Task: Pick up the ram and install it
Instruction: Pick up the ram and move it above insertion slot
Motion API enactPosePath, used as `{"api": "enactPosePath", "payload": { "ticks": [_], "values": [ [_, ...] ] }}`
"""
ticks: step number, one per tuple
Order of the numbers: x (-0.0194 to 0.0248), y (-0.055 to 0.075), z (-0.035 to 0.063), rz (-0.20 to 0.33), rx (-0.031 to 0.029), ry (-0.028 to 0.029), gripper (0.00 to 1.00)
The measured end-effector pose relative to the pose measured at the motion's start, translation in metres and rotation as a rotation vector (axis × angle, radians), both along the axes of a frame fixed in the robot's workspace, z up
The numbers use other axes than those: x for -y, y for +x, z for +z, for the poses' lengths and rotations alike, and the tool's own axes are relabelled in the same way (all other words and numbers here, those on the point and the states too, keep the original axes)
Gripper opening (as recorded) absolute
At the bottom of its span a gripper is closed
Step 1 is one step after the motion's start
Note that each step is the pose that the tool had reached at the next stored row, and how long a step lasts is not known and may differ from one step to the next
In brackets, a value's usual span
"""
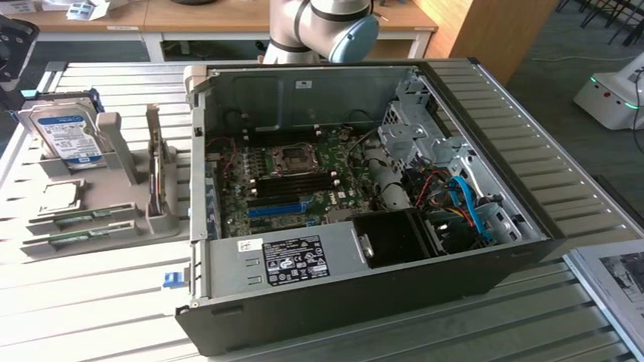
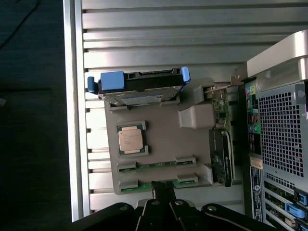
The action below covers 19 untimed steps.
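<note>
Two ram sticks lie flat in slots of the grey holder tray (image 1: 121, 226): one ram stick (image 1: 83, 219) (image 2: 156, 164) and a second ram stick (image 1: 81, 238) (image 2: 142, 186) beside it at the tray's edge. My gripper (image 2: 162, 186) hangs well above the tray, its dark fingers shut together with nothing between them, and their tips overlap the outer stick in the wrist view. The arm's elbow (image 1: 322, 30) shows behind the open computer case (image 1: 363, 204). Inside the case, the motherboard (image 1: 292, 188) shows dark memory slots (image 1: 297, 183) beside the processor socket.
The tray also holds a hard drive (image 1: 65, 132) (image 2: 139, 86) in a blue bracket, a processor chip (image 1: 59, 197) (image 2: 131, 138) and an upright expansion card (image 1: 156, 170) (image 2: 221, 149). The case's rear panel (image 2: 279, 144) stands close beside the tray. Slatted metal table all around.
</note>
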State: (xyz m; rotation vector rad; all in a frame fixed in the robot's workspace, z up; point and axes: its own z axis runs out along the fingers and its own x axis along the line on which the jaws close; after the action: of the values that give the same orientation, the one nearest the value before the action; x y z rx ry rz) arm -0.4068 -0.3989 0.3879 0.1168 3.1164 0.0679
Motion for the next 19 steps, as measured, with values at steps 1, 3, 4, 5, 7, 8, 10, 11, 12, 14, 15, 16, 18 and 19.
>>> {"api": "enactPosePath", "payload": {
  "ticks": [1, 3, 4, 5, 7, 8, 10, 11, 12, 14, 15, 16, 18, 19],
  "values": [
    [0.0000, 0.0000, 0.0000, 0.000, 0.0000, 0.0001, 0.10],
    [0.0000, 0.0000, 0.0000, 0.003, 0.0000, 0.0000, 0.10],
    [0.0000, 0.0000, 0.0000, 0.008, 0.0000, 0.0000, 0.10],
    [0.0000, 0.0000, 0.0000, 0.014, -0.0001, 0.0000, 0.10],
    [0.0000, -0.0001, 0.0000, 0.030, 0.0000, 0.0000, 0.10],
    [0.0000, -0.0001, -0.0001, 0.039, 0.0000, 0.0001, 0.10],
    [0.0000, 0.0000, -0.0001, 0.058, 0.0000, 0.0000, 0.10],
    [0.0000, -0.0001, -0.0002, 0.068, 0.0000, 0.0000, 0.10],
    [0.0000, 0.0000, -0.0002, 0.080, 0.0000, 0.0001, 0.10],
    [0.0000, 0.0000, -0.0003, 0.104, 0.0000, 0.0000, 0.10],
    [0.0000, 0.0000, -0.0003, 0.117, 0.0000, 0.0000, 0.10],
    [0.0000, 0.0000, -0.0003, 0.131, 0.0000, 0.0000, 0.10],
    [0.0000, 0.0000, -0.0003, 0.159, -0.0001, 0.0000, 0.10],
    [0.0000, 0.0000, -0.0004, 0.173, 0.0000, 0.0000, 0.10]
  ]
}}
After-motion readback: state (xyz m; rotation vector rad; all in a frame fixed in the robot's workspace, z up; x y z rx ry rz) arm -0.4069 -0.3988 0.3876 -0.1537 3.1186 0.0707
